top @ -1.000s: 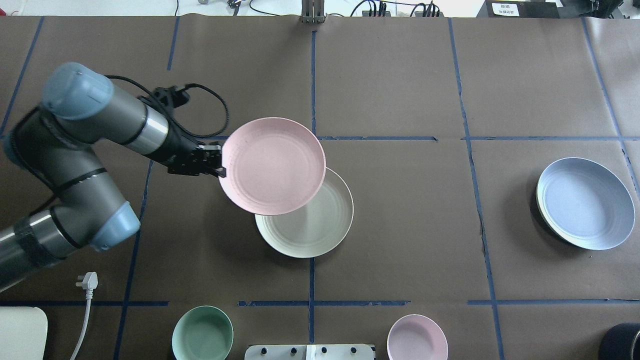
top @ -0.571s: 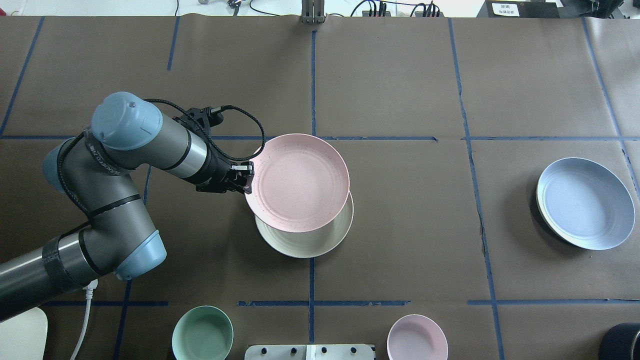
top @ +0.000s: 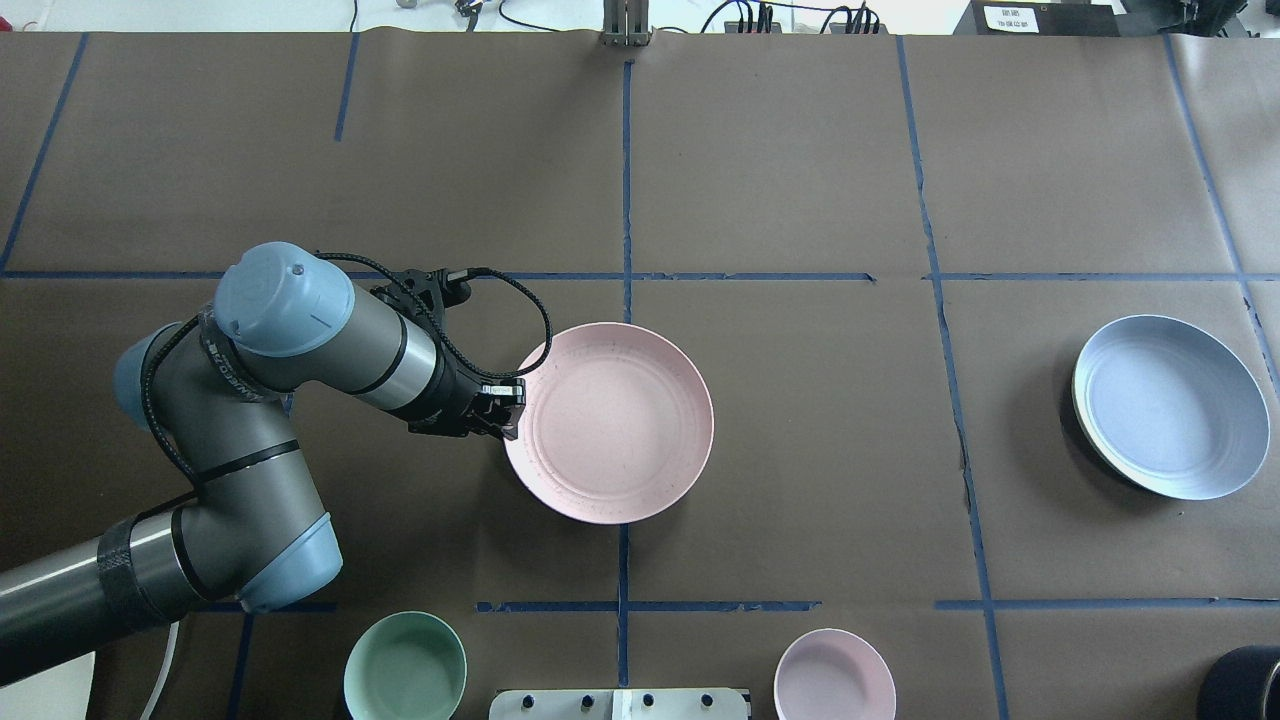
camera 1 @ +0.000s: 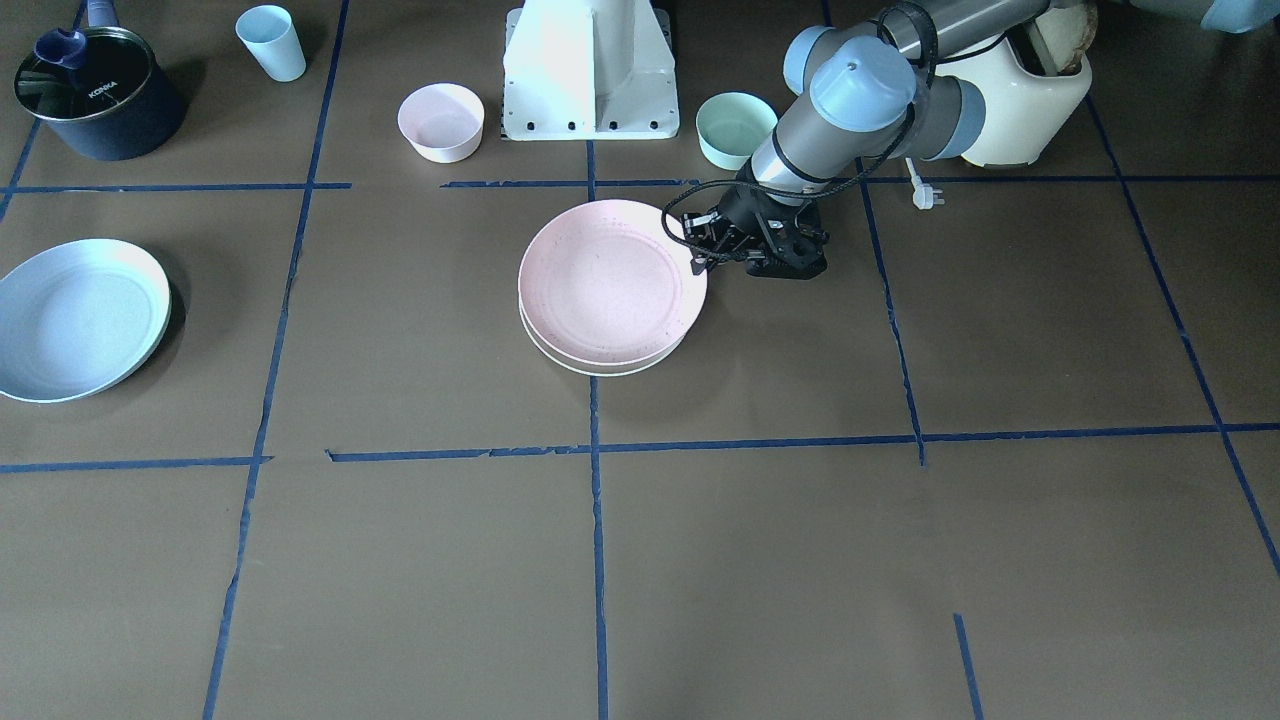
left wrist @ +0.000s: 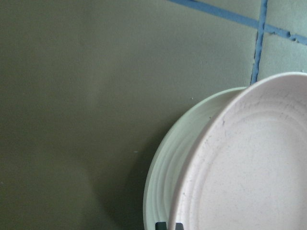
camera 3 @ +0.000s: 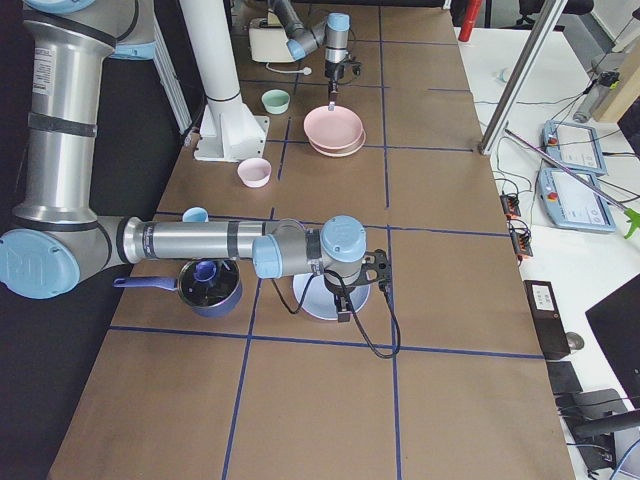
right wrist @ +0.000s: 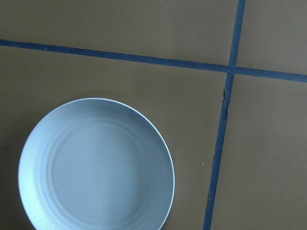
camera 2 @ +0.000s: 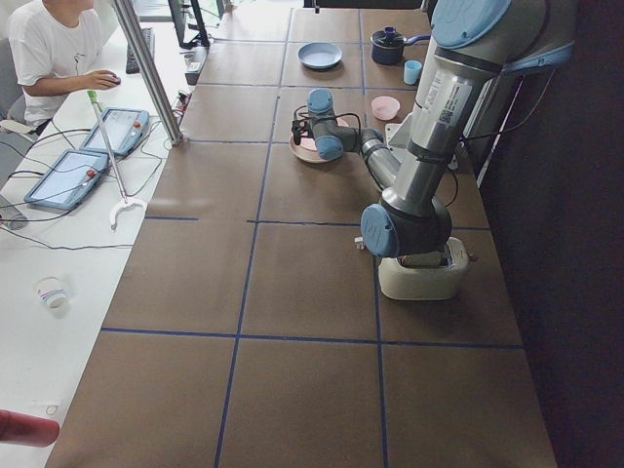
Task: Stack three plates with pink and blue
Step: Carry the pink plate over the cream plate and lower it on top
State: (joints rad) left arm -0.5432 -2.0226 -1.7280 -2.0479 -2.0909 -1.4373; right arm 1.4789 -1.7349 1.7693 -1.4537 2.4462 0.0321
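The pink plate [top: 610, 422] is held face up just above the cream plate [camera 1: 600, 369] near the middle of the table [top: 820, 450]. Its robot-left rim is pinched by the left gripper [top: 510, 408], and being round it offers no long axis. The blue plate [top: 1170, 405] is set well apart to the robot's right across broad brown paper, with the mint bowl [top: 405, 668] and small pink bowl [top: 835, 675] nearer the robot's edge. The cream plate is covered overhead, its rim being shown only in the front-facing and left wrist views; the right gripper [camera 3: 342, 310] is seen only from the right side, over the blue plate, and whether it is open cannot be told.
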